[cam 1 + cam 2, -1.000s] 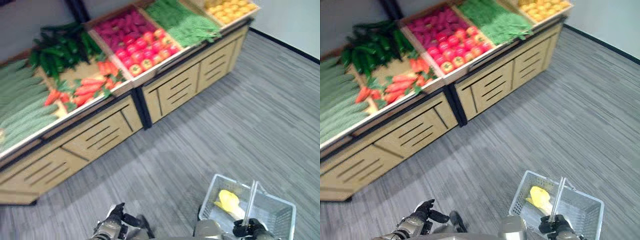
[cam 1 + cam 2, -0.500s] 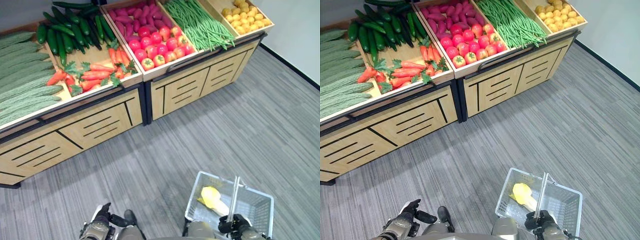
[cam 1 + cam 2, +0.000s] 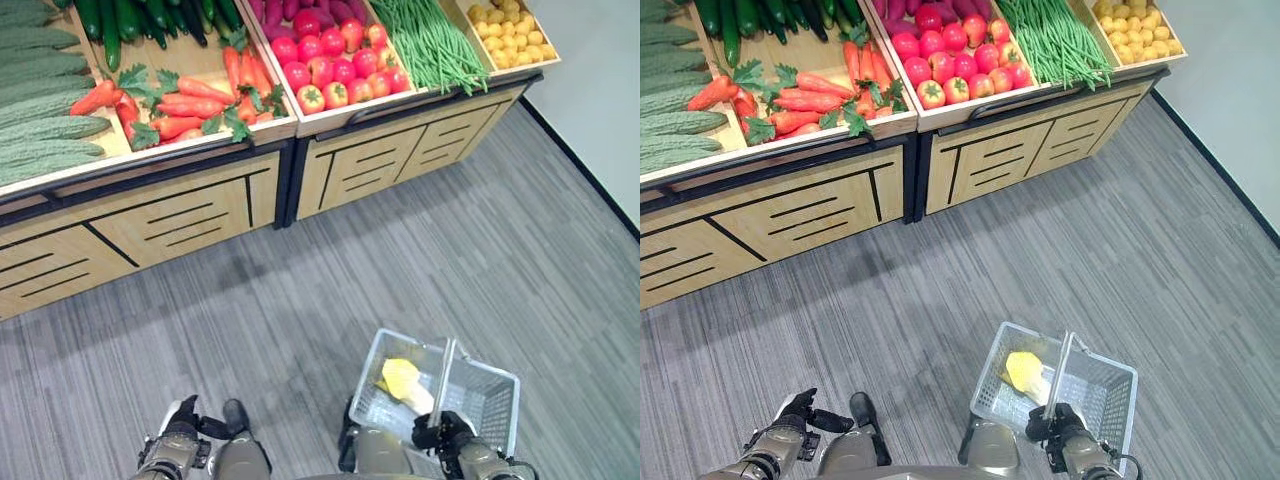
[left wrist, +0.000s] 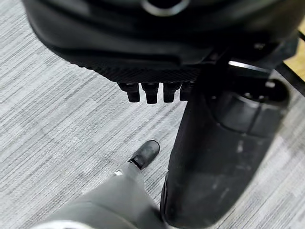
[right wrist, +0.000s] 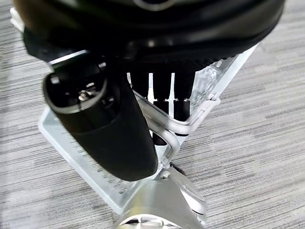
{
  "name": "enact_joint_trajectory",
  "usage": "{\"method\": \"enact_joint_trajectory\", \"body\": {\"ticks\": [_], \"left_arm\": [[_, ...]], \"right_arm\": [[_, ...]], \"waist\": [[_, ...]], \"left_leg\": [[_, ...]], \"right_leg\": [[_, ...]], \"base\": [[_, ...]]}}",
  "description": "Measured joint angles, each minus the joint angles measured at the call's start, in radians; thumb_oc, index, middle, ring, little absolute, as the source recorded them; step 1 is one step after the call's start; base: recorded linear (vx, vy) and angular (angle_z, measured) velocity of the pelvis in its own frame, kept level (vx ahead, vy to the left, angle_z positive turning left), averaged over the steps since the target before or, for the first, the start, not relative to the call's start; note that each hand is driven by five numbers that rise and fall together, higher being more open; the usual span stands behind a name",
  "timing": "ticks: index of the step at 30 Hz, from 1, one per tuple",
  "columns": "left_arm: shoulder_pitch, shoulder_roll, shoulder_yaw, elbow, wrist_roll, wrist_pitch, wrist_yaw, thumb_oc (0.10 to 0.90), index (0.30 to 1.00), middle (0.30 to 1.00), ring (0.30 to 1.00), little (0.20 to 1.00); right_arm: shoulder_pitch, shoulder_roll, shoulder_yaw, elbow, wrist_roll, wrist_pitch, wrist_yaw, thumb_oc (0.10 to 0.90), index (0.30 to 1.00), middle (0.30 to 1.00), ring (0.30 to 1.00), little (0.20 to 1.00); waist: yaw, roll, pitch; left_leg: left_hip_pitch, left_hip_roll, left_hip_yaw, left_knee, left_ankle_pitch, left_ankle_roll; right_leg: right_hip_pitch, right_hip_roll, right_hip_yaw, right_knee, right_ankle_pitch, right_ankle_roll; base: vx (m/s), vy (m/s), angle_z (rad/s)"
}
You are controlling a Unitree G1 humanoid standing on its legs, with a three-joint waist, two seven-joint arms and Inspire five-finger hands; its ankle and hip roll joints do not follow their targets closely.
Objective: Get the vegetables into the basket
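Right hand [image 3: 1061, 430], fingers curled round the metal handle [image 3: 1061, 366] of the light grey plastic basket [image 3: 1110, 400], which hangs low over the grey carpeted floor [image 3: 1060, 250]. A yellow vegetable [image 3: 1023, 368], possibly a napa cabbage, lies inside the basket. Left hand [image 3: 795, 412] low at the robot's left, holding nothing, fingers fully open. Beyond the floor, a wooden produce stand [image 3: 840, 205] displays carrots [image 3: 805, 100], tomatoes [image 3: 950, 70], green beans [image 3: 1055, 40], cucumbers [image 3: 40, 110] and small yellow fruit [image 3: 1135, 30]; a pale wall [image 3: 1230, 80] at right.
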Motion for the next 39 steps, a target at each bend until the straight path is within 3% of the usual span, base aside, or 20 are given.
{"method": "enact_joint_trajectory", "body": {"ticks": [1,2,3,6,7,10,12,13,14,15,20,22,24,26,28,31,35,37,38,39], "left_arm": [[-0.004,-0.007,-0.015,0.000,0.000,0.000,0.001,0.900,1.000,1.000,1.000,1.000],[-0.040,-0.022,-0.049,0.006,0.001,0.004,0.007,0.900,1.000,1.000,1.000,1.000],[-0.048,-0.018,-0.050,0.013,0.001,0.005,0.011,0.900,1.000,1.000,1.000,1.000],[-0.053,-0.008,-0.049,0.020,0.001,0.002,0.012,0.900,1.000,1.000,1.000,1.000],[-0.055,0.003,-0.045,0.020,0.001,0.003,0.023,0.900,1.000,1.000,1.000,1.000],[-0.038,0.014,-0.040,0.041,0.003,0.006,0.029,0.900,1.000,1.000,1.000,1.000],[-0.013,0.028,-0.041,0.041,0.004,0.009,0.027,0.900,1.000,1.000,1.000,1.000],[0.016,0.001,-0.040,0.036,0.004,0.007,0.029,0.900,1.000,1.000,1.000,1.000],[0.035,-0.025,-0.039,0.033,0.003,0.009,0.030,0.900,1.000,1.000,1.000,1.000],[0.031,-0.038,-0.039,0.028,0.006,0.012,0.029,0.900,1.000,1.000,1.000,1.000],[-0.004,-0.050,-0.039,0.010,0.019,0.002,0.025,0.900,1.000,1.000,1.000,1.000],[-0.021,-0.074,-0.046,0.001,0.019,-0.003,0.021,0.900,1.000,1.000,1.000,1.000],[-0.015,-0.089,-0.045,0.010,0.018,0.001,0.019,0.900,1.000,1.000,1.000,1.000],[0.008,-0.108,-0.041,0.025,0.017,0.005,0.019,0.900,1.000,1.000,1.000,1.000],[0.026,-0.117,-0.038,0.044,0.008,0.003,0.018,0.900,1.000,1.000,1.000,1.000],[0.020,-0.119,-0.040,0.041,0.000,0.001,0.017,0.900,1.000,1.000,1.000,1.000],[0.019,-0.129,-0.050,0.038,0.000,0.001,-0.001,0.900,1.000,1.000,1.000,1.000],[0.004,-0.130,-0.056,0.037,0.000,0.002,-0.002,0.900,1.000,1.000,1.000,1.000],[0.002,-0.129,-0.062,0.034,-0.014,-0.011,-0.001,0.900,1.000,1.000,1.000,1.000],[0.001,-0.129,-0.062,0.027,-0.022,-0.019,-0.001,0.900,1.000,1.000,1.000,1.000]], "right_arm": [[-0.004,-0.006,-0.004,-0.004,0.003,-0.005,-0.005,0.400,0.300,0.300,0.300,0.300],[-0.019,-0.023,-0.030,-0.029,0.030,-0.024,-0.015,0.400,0.300,0.300,0.300,0.300],[-0.026,-0.027,-0.026,-0.035,0.029,-0.028,-0.015,0.400,0.300,0.300,0.300,0.300],[-0.037,-0.030,-0.012,-0.045,0.029,-0.030,-0.015,0.400,0.300,0.300,0.300,0.300],[-0.050,-0.027,-0.022,-0.045,0.043,-0.035,-0.017,0.400,0.300,0.300,0.300,0.300],[-0.063,-0.022,-0.025,-0.047,0.047,-0.041,-0.025,0.400,0.300,0.300,0.300,0.300],[-0.053,-0.009,-0.023,-0.045,0.042,-0.040,-0.018,0.400,0.300,0.300,0.300,0.300],[-0.065,-0.008,-0.021,-0.045,0.029,-0.037,-0.009,0.400,0.300,0.300,0.300,0.300],[-0.079,-0.016,-0.021,-0.045,0.019,-0.034,-0.002,0.400,0.300,0.300,0.300,0.300],[-0.094,-0.026,-0.021,-0.045,0.007,-0.028,-0.001,0.400,0.300,0.300,0.300,0.300],[-0.092,-0.056,-0.021,-0.031,0.003,0.008,0.025,0.400,0.300,0.300,0.300,0.300],[-0.079,-0.063,-0.022,-0.016,0.002,0.019,0.027,0.400,0.300,0.300,0.300,0.300],[-0.069,-0.070,-0.020,-0.017,0.000,0.020,0.028,0.400,0.300,0.300,0.300,0.300],[-0.053,-0.083,-0.010,-0.015,0.000,0.023,0.028,0.400,0.300,0.300,0.300,0.300],[-0.046,-0.087,-0.001,-0.012,0.000,0.024,0.030,0.400,0.300,0.300,0.300,0.300],[-0.020,-0.087,-0.001,-0.004,0.002,0.022,0.034,0.400,0.300,0.300,0.300,0.300],[-0.010,-0.111,0.018,0.018,0.001,0.025,0.033,0.400,0.300,0.300,0.300,0.300],[-0.002,-0.116,0.016,0.028,0.001,0.033,0.032,0.400,0.300,0.300,0.300,0.300],[0.004,-0.115,0.014,0.045,0.000,0.042,0.031,0.400,0.300,0.300,0.300,0.300],[0.007,-0.114,0.014,0.047,0.001,0.044,0.031,0.400,0.300,0.300,0.300,0.300]], "waist": [[-0.009,0.027,0.018],[-0.024,0.067,0.047],[-0.035,0.082,0.058],[-0.037,0.059,0.064],[-0.056,0.053,0.085],[-0.056,0.038,0.097],[-0.056,0.008,0.086],[-0.054,0.039,0.090],[-0.055,0.074,0.097],[-0.063,0.097,0.107],[-0.095,0.135,0.107],[-0.109,0.157,0.083],[-0.106,0.184,0.051],[-0.104,0.218,0.016],[-0.109,0.238,-0.002],[-0.109,0.223,-0.028],[-0.115,0.192,-0.032],[-0.107,0.181,-0.035],[-0.084,0.183,-0.040],[-0.074,0.183,-0.041]], "left_leg": [[0.007,-0.003,-0.024,-0.015,-0.007,0.024],[0.011,0.007,-0.066,-0.050,0.014,0.044],[0.000,0.010,-0.096,-0.051,0.019,0.048],[-0.012,-0.022,-0.136,-0.055,0.012,0.057],[-0.014,-0.034,-0.184,-0.056,0.009,0.052],[0.017,-0.037,-0.226,-0.056,-0.010,0.023],[0.049,-0.055,-0.243,-0.056,-0.023,-0.014],[0.079,-0.026,-0.243,-0.051,-0.041,-0.054],[0.097,0.014,-0.228,-0.051,-0.049,-0.076],[0.112,0.033,-0.207,-0.049,-0.036,-0.100],[0.181,0.049,-0.222,-0.024,-0.019,-0.129],[0.167,0.061,-0.265,0.030,-0.020,-0.133],[0.140,0.081,-0.278,0.084,-0.010,-0.149],[0.122,0.112,-0.301,0.134,0.018,-0.195],[0.109,0.138,-0.337,0.183,0.034,-0.200],[0.054,0.149,-0.408,0.281,0.137,-0.205],[0.048,0.139,-0.352,0.248,0.142,-0.214],[0.035,0.140,-0.284,0.109,0.132,-0.212],[-0.029,0.136,-0.263,-0.061,0.141,-0.208],[-0.058,0.130,-0.266,-0.061,0.150,-0.207]], "right_leg": [[-0.046,-0.005,0.039,0.086,-0.006,0.000],[-0.130,0.042,0.183,0.151,-0.106,0.028],[-0.138,0.052,0.209,0.085,-0.114,0.036],[-0.174,0.053,0.238,-0.114,-0.069,0.058],[-0.185,0.066,0.243,-0.231,-0.034,0.056],[-0.204,0.093,0.212,-0.230,-0.005,0.046],[-0.163,0.088,0.202,-0.230,-0.038,0.049],[-0.141,0.113,0.196,-0.215,0.039,0.028],[-0.131,0.152,0.180,-0.205,0.093,-0.041],[-0.115,0.172,0.171,-0.204,0.086,-0.062],[-0.017,0.178,0.139,-0.200,0.036,-0.070],[-0.003,0.171,0.108,-0.153,-0.024,-0.062],[0.004,0.188,0.097,-0.153,-0.040,-0.075],[0.014,0.219,0.093,-0.153,-0.057,-0.099],[0.025,0.247,0.096,-0.151,-0.073,-0.123],[0.042,0.251,0.095,-0.130,-0.101,-0.167],[0.081,0.240,0.093,-0.141,-0.133,-0.189],[0.102,0.245,0.077,-0.178,-0.119,-0.181],[0.127,0.267,0.079,-0.227,-0.124,-0.190],[0.134,0.268,0.091,-0.228,-0.122,-0.193]], "base": [[0.17,0.028,0.46],[0.10,-0.040,0.65],[0.19,-0.078,0.83],[0.23,-0.082,0.66],[0.23,-0.056,0.84],[0.22,-0.065,0.70],[0.13,-0.045,0.56],[0.17,-0.111,0.29],[0.32,-0.285,0.04],[0.26,-0.261,-0.02],[0.20,-0.202,0.15],[0.19,-0.272,0.34],[0.20,-0.281,0.10],[0.20,-0.276,-0.07],[0.17,-0.261,-0.14],[0.17,-0.147,0.05],[0.17,-0.004,0.15],[0.27,0.042,0.26],[0.32,0.061,-0.04],[0.28,0.066,-0.16]]}}
